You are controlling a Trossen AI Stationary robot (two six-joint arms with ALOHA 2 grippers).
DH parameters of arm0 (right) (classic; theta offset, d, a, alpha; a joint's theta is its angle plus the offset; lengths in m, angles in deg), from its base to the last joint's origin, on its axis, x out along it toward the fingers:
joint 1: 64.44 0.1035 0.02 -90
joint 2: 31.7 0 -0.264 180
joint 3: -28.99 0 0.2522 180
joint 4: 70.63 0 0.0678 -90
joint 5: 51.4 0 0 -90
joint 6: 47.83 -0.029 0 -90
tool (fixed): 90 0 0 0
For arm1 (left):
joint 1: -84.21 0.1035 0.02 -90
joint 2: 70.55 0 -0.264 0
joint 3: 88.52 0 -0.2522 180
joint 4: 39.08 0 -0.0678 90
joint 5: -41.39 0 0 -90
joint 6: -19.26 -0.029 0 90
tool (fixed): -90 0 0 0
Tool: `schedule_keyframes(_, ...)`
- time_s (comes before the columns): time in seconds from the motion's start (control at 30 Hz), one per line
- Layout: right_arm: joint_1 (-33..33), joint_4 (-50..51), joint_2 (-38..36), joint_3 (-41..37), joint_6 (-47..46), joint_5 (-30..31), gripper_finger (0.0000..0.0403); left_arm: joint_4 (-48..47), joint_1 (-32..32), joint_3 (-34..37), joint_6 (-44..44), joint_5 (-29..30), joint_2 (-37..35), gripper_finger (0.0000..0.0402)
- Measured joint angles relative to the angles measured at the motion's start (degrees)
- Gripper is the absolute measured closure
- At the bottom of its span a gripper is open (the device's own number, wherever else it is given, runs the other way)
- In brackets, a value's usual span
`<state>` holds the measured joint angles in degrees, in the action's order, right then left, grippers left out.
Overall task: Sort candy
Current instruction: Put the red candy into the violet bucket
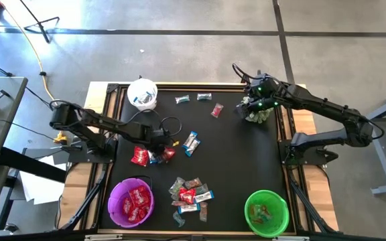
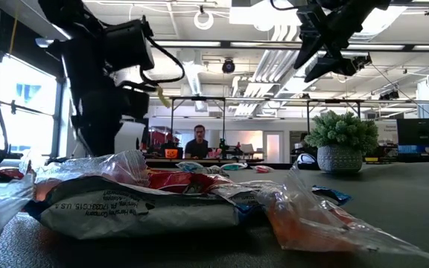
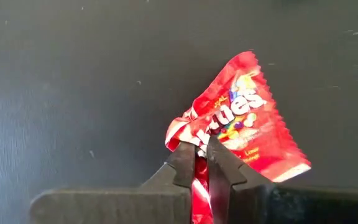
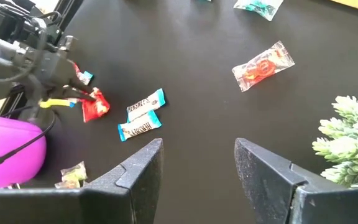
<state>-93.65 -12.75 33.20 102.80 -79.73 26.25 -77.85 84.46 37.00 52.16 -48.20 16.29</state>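
A red Skittles packet (image 3: 241, 121) is pinched by one crumpled corner between the jaws of the left end effector (image 3: 201, 163), which is closed tight on the wrapper just above the dark bench (image 1: 240, 161), left of centre. In the high view that packet (image 1: 169, 153) sits beside another red packet (image 1: 139, 156).

Sorting looks partly done. The purple bowl (image 1: 114, 209) already holds several red packets, and the green bowl (image 1: 250, 201) holds a few greenish and brownish sweets. The white bowl (image 1: 144, 84) seems to have something blue-and-white in it, though I cannot tell how much. Still loose are a mixed heap (image 1: 189, 195) near the front edge, two blue-and-white mini bars (image 1: 191, 142) in the middle, and three single pieces (image 1: 204, 97) along the far side.

The right end effector (image 4: 197, 162) hovers with its jaws wide apart and empty, over the far right corner by the spiky green plant (image 1: 259, 115).

Only the left wrist view shows the grip on the wrapper clearly. The right wrist view shows it from far off. The low view is blocked by close wrappers and adds only the room behind, where a person sits in the distance.
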Motion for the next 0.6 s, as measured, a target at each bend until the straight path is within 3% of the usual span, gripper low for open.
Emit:
schedule_keyframes(0.2,-0.01,0.26,0.02,0.0,0.96,0.06,0.0208,-2.18,-0.22,-4.29,8.08,-2.83,-5.05,0.04)
schedule_keyframes(0.4,-0.02,0.31,0.02,0.0,2.21,0.06,0.0208,-6.35,-3.2,-10.24,16.07,-11.99,-10.28,0.0401)
schedule_keyframes(0.5,-0.02,1.01,0.02,0.0,2.32,0.04,0.0208,-8.43,-8.14,-14.67,23.48,-18.54,-13.17,0.0401)
schedule_keyframes(0.6,0.0,2.17,0.02,0.0,2.4,0.06,0.0208,-8.89,-15.74,-19.5,30.64,-19.48,-15.27,0.0401)
